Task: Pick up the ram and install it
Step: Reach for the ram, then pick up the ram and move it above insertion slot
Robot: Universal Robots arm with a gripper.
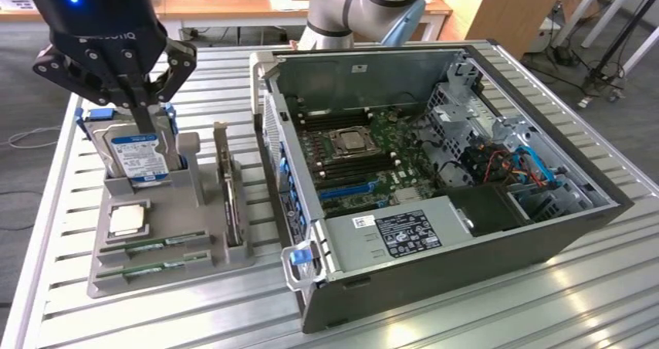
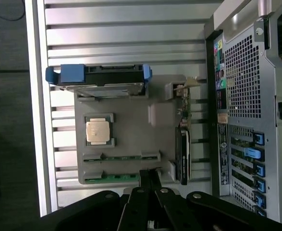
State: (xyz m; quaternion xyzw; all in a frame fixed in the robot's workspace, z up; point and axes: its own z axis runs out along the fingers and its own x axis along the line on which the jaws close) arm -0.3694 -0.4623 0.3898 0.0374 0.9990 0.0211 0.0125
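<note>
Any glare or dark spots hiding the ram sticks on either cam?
Exterior view: glare patches on the slatted table beside the case, but none on the ram sticks, which lie evenly lit in the grey tray. Wrist view: the table's edge by the floor is blown out white, the floor is nearly black, and the gripper is a dark silhouette beside the ram slots.
</note>
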